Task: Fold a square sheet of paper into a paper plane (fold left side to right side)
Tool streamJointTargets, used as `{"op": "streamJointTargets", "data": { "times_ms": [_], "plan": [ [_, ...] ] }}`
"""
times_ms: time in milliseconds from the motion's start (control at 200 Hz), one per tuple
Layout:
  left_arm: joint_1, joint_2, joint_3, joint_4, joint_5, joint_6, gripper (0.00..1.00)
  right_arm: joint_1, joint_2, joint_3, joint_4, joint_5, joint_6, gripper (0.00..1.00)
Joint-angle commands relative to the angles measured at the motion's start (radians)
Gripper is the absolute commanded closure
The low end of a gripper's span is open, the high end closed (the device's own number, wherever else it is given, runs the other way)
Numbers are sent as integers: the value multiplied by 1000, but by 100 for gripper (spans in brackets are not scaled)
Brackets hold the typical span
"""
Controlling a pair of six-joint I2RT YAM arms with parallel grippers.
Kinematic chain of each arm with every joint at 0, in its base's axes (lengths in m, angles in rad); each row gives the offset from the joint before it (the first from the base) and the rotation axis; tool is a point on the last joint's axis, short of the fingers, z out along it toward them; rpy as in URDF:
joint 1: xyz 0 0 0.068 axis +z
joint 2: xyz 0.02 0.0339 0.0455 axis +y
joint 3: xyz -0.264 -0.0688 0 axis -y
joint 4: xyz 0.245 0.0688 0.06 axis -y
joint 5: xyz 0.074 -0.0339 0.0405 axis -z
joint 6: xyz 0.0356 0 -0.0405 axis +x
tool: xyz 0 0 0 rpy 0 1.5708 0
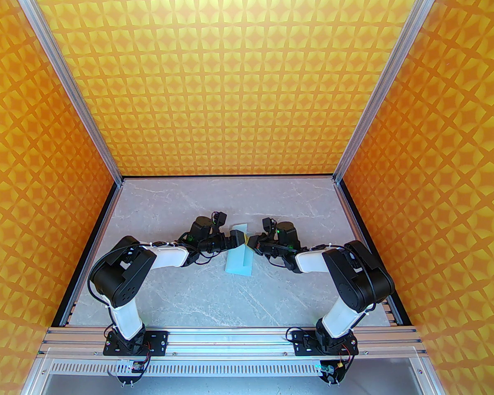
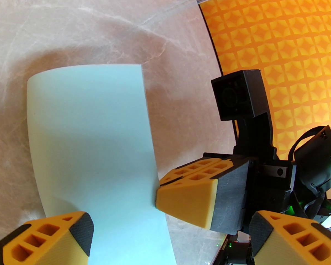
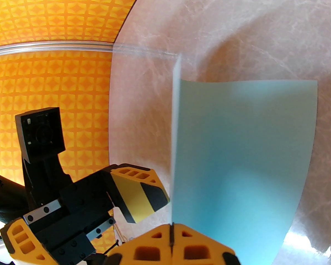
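My left pincer (image 1: 238, 238) and right pincer (image 1: 251, 242) crowd mid-tabletop (image 1: 230, 303). The square sheet of paper (image 1: 239, 261) stands up between them and blocks any straight crossing. Toward the far edge, near edge and corners I have open room. Patterned walls (image 1: 230, 76) bound three sides.

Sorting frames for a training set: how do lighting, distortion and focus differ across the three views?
Top external: evenly lit, the thin pale-blue paper sheet sharp. Left wrist: strong fisheye curving the edge of the pale marbled table, where the sheet casts a soft shadow. Right wrist: same fisheye, the sheet's upright edge blurred, glare on the table lower right.
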Motion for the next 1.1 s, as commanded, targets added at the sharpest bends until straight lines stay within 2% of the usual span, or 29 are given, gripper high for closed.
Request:
{"op": "streamJointTargets", "data": {
  "times_ms": [0, 185, 305, 365, 525, 620, 1095],
  "plan": [
    [7, -78, 37, -145, -37, 84, 0, -10, -12, 24, -103, 32, -71, 100],
    [20, -151, 67, -418, -143, 206, 1, -21, -9, 29, -153, 35, -110, 100],
    [18, -115, 103, -534, -163, 242, 7, -28, -4, 26, -163, 39, -123, 100],
    [14, -89, 111, -547, -161, 239, 12, -30, -1, 26, -166, 40, -126, 100],
    [1, -21, 156, -569, -160, 227, 16, -31, 4, 23, -164, 42, -123, 100],
    [-11, 28, 204, -599, -152, 231, 27, -31, -1, 21, -174, 46, -130, 100],
    [-32, 112, 254, -585, -120, 218, 33, -50, -6, 24, -232, 64, -171, 100]
  ]
}}
